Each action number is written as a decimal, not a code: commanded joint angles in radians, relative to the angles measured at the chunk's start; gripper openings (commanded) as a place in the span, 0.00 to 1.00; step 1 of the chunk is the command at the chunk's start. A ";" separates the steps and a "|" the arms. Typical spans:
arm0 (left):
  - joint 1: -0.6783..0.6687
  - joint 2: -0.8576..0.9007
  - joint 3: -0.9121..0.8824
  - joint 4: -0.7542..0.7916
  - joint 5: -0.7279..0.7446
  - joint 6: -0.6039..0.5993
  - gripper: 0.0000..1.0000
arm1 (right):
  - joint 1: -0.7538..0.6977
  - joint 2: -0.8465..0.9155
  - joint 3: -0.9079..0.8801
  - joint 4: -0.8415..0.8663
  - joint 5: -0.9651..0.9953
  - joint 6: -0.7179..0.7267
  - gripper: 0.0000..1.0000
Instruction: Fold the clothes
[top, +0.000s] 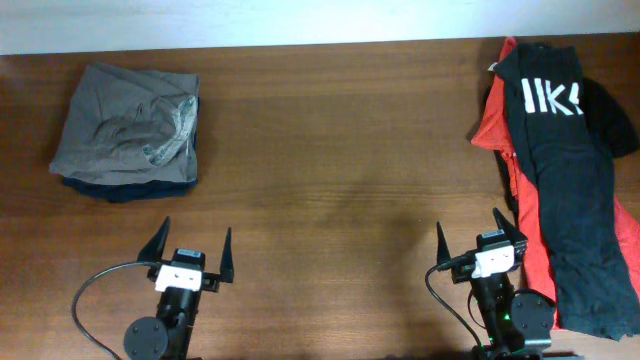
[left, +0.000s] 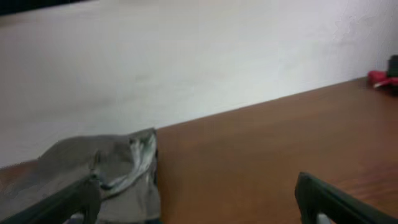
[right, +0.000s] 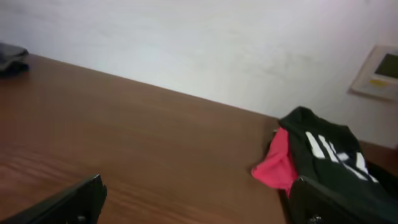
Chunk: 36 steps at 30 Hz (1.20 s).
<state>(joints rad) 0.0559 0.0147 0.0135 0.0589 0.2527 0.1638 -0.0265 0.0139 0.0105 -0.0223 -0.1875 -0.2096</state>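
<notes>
Brown wooden table (top: 330, 150) fills the overhead view, with a pale wall (left: 186, 56) behind it. At the right edge a long black T-shirt (top: 565, 180) with white block letters lies unfolded over a red T-shirt (top: 528, 235), which shows along its left side. At the far left a folded grey piece (top: 125, 125) rests on a navy piece (top: 120, 190). Near the front edge the left gripper (top: 197, 228) and right gripper (top: 467, 220) both stand spread wide, grasping nothing.
</notes>
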 joint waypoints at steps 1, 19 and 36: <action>0.006 -0.008 -0.004 0.022 0.106 -0.002 0.99 | -0.008 -0.008 0.006 0.015 -0.041 0.044 0.99; 0.003 0.851 0.623 0.034 0.386 -0.002 0.99 | -0.008 0.114 0.714 -0.662 0.253 0.162 0.99; -0.358 1.347 1.594 -0.874 0.091 0.193 0.99 | -0.008 0.818 1.375 -1.401 0.180 0.166 0.99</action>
<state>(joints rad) -0.2424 1.3598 1.5692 -0.8085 0.4019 0.3161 -0.0265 0.7696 1.3659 -1.4048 0.0132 -0.0525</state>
